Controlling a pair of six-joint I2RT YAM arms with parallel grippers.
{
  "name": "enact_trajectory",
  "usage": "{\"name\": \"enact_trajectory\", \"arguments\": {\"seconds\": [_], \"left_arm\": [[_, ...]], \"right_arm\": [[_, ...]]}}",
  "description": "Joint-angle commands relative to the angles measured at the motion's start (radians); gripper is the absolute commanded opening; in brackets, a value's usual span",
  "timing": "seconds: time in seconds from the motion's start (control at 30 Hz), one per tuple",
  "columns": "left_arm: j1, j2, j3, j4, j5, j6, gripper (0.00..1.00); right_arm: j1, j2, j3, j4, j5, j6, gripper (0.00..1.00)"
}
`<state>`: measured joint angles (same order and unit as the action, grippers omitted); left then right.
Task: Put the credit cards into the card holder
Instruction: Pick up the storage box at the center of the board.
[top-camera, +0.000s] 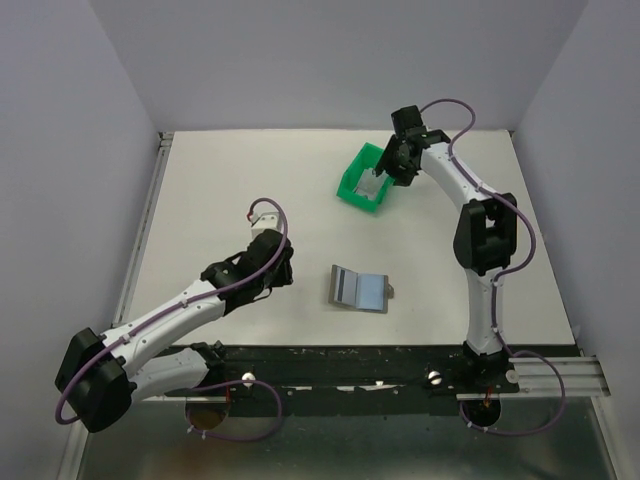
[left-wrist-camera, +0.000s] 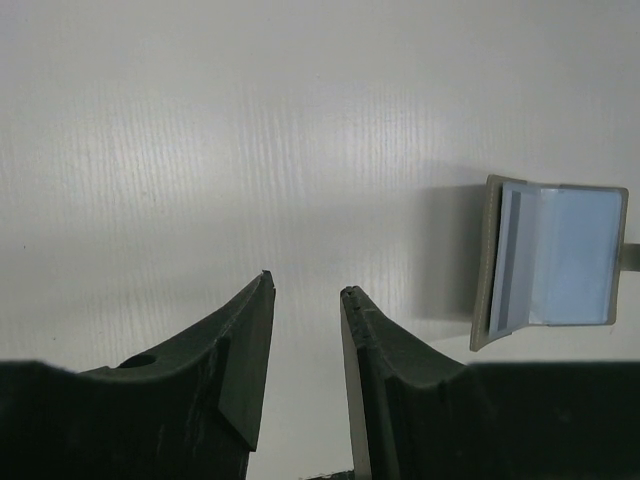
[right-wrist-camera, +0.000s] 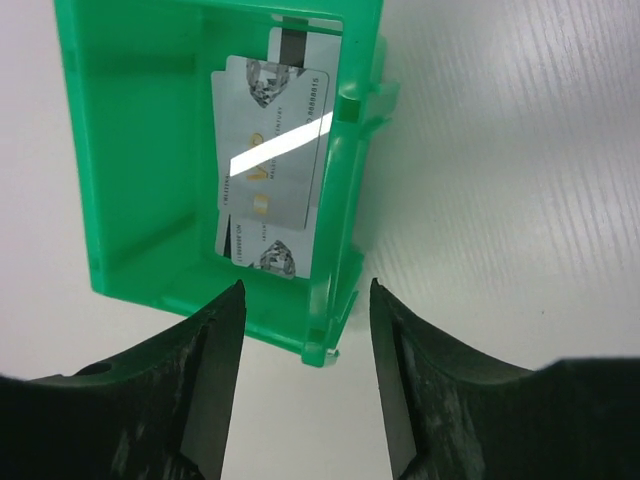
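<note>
The credit cards (right-wrist-camera: 268, 150) lie overlapped inside a green bin (right-wrist-camera: 140, 150), silver-grey with a diamond print; one shows a dark stripe at its far end. From above, the cards (top-camera: 371, 186) are a pale patch in the bin (top-camera: 352, 186). My right gripper (right-wrist-camera: 306, 284) hangs open just above the bin's near corner, nothing between its fingers; it is also in the top view (top-camera: 393, 168). The card holder (top-camera: 359, 288) lies unfolded on the table, light blue inside (left-wrist-camera: 560, 255). My left gripper (left-wrist-camera: 306, 283) is open and empty, left of the holder and apart from it (top-camera: 288, 268).
White walls close in the white table on three sides. A black rail (top-camera: 380, 365) with both arm bases runs along the near edge. The right arm's elbow (top-camera: 484, 238) stands to the right of the card holder.
</note>
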<state>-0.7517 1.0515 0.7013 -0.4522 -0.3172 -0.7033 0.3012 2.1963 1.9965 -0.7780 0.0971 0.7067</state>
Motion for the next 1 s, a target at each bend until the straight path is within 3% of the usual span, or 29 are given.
{"name": "enact_trajectory", "arguments": {"seconds": [0.0,0.17,0.43,0.57,0.97], "left_arm": [[0.008,0.013,-0.002,0.0,0.023,0.011,0.46],[0.012,0.013,-0.003,-0.005,0.021,0.018,0.46],[0.041,0.057,0.027,0.007,0.049,0.067,0.46],[0.048,0.11,0.062,0.015,0.067,0.088,0.46],[0.057,0.11,0.141,0.053,0.09,0.129,0.46]], "right_arm": [[0.003,0.089,0.047,-0.049,0.004,-0.029,0.58],[0.001,0.119,0.064,-0.032,-0.036,-0.07,0.39],[0.004,-0.021,-0.135,0.068,-0.091,-0.199,0.12],[0.01,-0.096,-0.241,0.059,-0.163,-0.263,0.08],[0.085,-0.423,-0.562,0.089,-0.154,-0.411,0.01]]}}
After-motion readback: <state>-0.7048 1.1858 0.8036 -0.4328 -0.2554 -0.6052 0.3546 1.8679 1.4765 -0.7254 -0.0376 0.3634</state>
